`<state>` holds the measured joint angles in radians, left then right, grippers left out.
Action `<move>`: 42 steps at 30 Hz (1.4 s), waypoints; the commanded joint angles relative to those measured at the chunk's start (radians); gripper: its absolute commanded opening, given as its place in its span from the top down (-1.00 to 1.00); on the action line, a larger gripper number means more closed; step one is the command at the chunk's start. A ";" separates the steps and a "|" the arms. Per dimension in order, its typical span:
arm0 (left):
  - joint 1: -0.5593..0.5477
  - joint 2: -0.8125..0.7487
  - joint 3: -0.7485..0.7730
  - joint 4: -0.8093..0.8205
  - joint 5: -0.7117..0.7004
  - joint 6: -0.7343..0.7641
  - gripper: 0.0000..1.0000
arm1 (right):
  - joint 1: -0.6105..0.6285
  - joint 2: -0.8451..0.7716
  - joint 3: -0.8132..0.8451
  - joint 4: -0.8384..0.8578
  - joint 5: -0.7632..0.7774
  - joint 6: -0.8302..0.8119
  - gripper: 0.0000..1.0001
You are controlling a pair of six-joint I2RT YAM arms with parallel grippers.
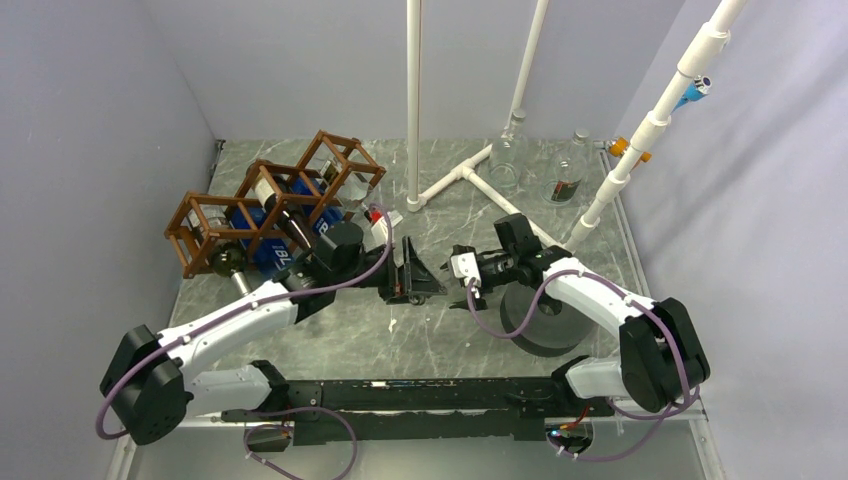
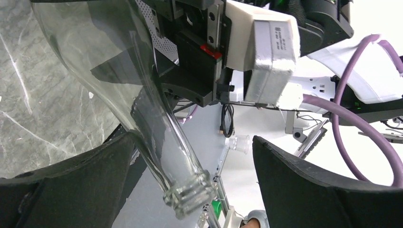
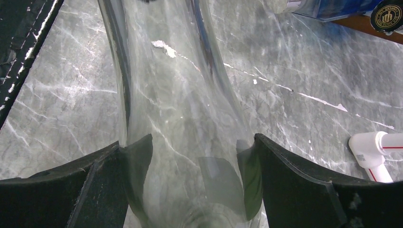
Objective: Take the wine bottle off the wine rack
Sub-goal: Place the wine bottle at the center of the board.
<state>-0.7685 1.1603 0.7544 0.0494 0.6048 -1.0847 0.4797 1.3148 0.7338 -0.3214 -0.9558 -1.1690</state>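
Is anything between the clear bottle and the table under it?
Nothing visible. The clear glass bottle, clamped in the right gripper, is over bare grey marbled table; the brown wooden wine rack stands away on the left.

The top view is lit brightly and evenly by diffuse light from above; only soft, faint shadows are cast on the table, and the walls are rendered with a cool lilac tint. In the left wrist view the background at the right is blown out to white, while the fingers of the left hand are left nearly black and slightly soft. Highlights and reflections are seen along the clear wine bottle. In the right wrist view the bottle is blurred by closeness, the marble veins are warped through its glass, and little detail is kept in the fingers of the right hand.
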 commanded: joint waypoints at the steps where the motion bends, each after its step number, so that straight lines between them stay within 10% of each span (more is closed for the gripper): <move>1: 0.007 -0.082 0.002 0.113 -0.036 0.037 -0.98 | -0.004 0.002 0.028 -0.024 -0.073 0.019 0.70; 25: -0.039 -0.382 -0.127 0.082 -0.433 0.501 -0.98 | -0.056 -0.002 0.042 0.024 -0.152 0.134 0.73; 42: -0.212 -0.350 -0.364 0.623 -0.740 0.598 -0.98 | -0.098 0.006 0.039 0.164 -0.194 0.354 0.78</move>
<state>-0.9543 0.7506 0.3851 0.4511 -0.0601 -0.5404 0.3901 1.3300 0.7341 -0.2531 -1.0359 -0.8864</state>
